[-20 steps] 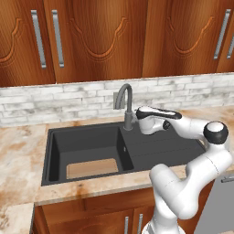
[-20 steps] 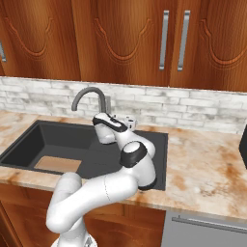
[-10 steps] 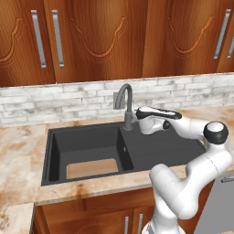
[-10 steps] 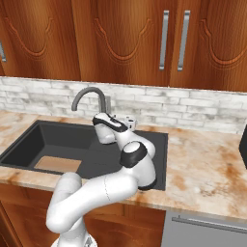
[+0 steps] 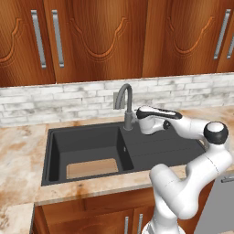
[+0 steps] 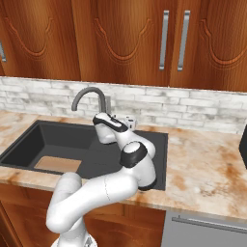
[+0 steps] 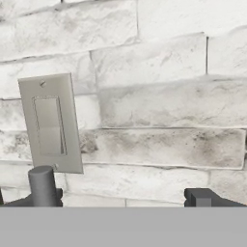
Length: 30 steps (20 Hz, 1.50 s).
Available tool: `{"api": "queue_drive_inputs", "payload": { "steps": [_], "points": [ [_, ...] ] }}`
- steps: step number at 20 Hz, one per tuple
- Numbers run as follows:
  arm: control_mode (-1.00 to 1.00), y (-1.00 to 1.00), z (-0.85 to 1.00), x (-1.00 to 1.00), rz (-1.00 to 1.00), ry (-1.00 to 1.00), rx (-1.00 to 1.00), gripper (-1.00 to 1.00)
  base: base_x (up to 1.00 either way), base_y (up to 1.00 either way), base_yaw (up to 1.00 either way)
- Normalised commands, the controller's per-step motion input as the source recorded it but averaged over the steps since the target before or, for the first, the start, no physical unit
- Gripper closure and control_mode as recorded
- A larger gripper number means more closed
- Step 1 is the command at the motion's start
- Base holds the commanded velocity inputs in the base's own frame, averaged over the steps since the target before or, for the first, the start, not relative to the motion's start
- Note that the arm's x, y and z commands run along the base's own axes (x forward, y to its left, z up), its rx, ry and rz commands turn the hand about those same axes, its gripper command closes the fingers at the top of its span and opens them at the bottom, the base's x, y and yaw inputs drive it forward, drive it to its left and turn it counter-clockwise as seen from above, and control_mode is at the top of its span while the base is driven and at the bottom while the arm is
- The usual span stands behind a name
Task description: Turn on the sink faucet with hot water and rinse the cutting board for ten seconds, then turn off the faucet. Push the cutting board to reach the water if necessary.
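Nothing has moved since the frames a second ago: the arm holds the same pose and the board lies where it did.

The gripper (image 5: 137, 115) hangs just right of the faucet (image 5: 125, 104), level with the lower part of the upright pipe, over the far end of the drainboard. From the right base view the hand (image 6: 99, 123) sits just in front of the faucet (image 6: 90, 98), and the two overlap there, so I cannot tell whether they touch. In the hand view the two dark fingertips (image 7: 200, 198) rise well apart at the bottom edge, so the jaws stand released with nothing between them. A grey cylinder (image 7: 43, 185), probably part of the faucet, stands at the lower left of that view, in front of a grey wall switch plate (image 7: 50, 125) set in the whitish brick backsplash (image 7: 164, 106).

The board (image 5: 92, 167) lies flat on the floor of the sink (image 5: 56, 151), against the near wall of the basin and toward its right side. It rests nearer than the spout's tip. In the right base view the board (image 6: 58, 164) shows at the near right of the basin. The sink (image 6: 154, 159) is set in a mottled stone counter (image 5: 20, 155), under wooden cabinets (image 5: 100, 36).
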Motion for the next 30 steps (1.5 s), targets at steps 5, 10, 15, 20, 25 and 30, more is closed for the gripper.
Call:
{"api": "queue_drive_inputs", "payload": {
  "steps": [5, 10, 15, 20, 25, 30],
  "points": [
    [-1.00, 0.00, 0.00, 0.03, 0.00, 0.00, 0.00, -1.00, 0.00, 0.00, 0.00],
    [-1.00, 0.00, 0.00, 0.00, 0.00, 0.00, 0.00, -1.00, 0.00, 0.00, 0.00],
    [-1.00, -0.02, 0.00, 0.00, 0.00, 0.00, 0.00, -1.00, 0.00, 0.00, 0.00],
    [-1.00, -0.17, 0.00, -0.01, 0.00, 0.00, 0.01, -1.00, 0.00, 0.00, 0.00],
    [-1.00, -0.18, 0.00, -0.10, 0.00, 0.00, 0.00, -1.00, 0.00, 0.00, 0.00],
    [-1.00, -0.18, 0.00, -0.12, 0.00, 0.00, 0.00, -1.00, 0.00, 0.00, 0.00]
  ]
}}
